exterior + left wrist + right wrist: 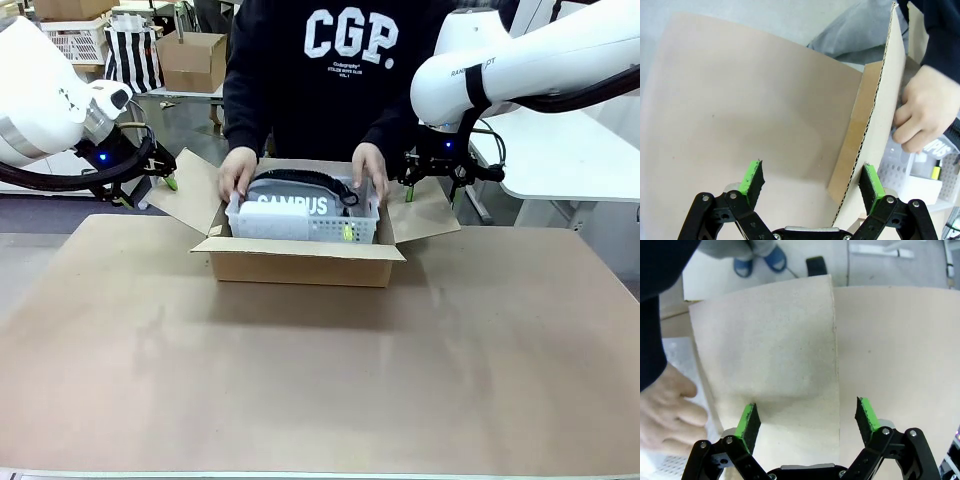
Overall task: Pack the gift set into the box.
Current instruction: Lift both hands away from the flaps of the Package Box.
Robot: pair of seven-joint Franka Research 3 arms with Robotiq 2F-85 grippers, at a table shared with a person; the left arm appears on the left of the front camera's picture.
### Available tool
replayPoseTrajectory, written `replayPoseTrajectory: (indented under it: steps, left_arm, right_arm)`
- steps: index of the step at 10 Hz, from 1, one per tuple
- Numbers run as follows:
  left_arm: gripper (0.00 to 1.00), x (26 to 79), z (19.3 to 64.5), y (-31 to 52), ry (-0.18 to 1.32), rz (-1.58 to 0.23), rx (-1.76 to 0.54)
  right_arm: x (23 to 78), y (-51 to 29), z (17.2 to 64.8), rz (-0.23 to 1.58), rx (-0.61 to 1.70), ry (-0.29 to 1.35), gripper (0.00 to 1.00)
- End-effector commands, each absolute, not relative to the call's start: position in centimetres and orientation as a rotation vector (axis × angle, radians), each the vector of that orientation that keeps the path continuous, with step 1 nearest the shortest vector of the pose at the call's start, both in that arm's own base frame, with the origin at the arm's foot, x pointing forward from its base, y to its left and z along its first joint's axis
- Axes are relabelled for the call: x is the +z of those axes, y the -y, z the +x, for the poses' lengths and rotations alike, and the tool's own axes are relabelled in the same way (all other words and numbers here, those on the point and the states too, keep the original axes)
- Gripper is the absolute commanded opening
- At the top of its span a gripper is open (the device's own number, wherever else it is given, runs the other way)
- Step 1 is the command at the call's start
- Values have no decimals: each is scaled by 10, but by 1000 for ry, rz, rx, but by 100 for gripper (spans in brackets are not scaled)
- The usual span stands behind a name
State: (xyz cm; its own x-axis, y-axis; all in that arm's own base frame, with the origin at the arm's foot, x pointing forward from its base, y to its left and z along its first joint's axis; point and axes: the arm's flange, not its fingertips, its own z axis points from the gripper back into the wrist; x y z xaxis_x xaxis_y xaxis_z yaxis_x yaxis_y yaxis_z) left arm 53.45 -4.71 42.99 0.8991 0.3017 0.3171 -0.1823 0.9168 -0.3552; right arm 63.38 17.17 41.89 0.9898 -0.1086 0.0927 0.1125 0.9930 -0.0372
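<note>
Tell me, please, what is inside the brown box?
The gift set: pale grey tray, black lettered item, black cord loops, with the person's hands on its ends. The front wall of the box hides its floor.

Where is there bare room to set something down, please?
Bare: the table in front of the box, to its near edge. Crowded: around the box, with the left pincer and right pincer at its side flaps and a person's hands on the gift set.

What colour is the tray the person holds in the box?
The tray is pale grey, with perforated walls; front view shows it best.
</note>
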Motion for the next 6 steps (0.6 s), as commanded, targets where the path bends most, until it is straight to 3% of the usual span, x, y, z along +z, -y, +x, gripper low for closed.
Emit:
replayPoseTrajectory:
  steps: [1,6]
  left_arm:
    - [100,432,535,48,378,-313,268]
    - [100,432,535,48,378,-313,268]
  right_arm:
    - [422,-171,634,-70,-119,93,100]
    - [422,-171,634,-70,-119,93,100]
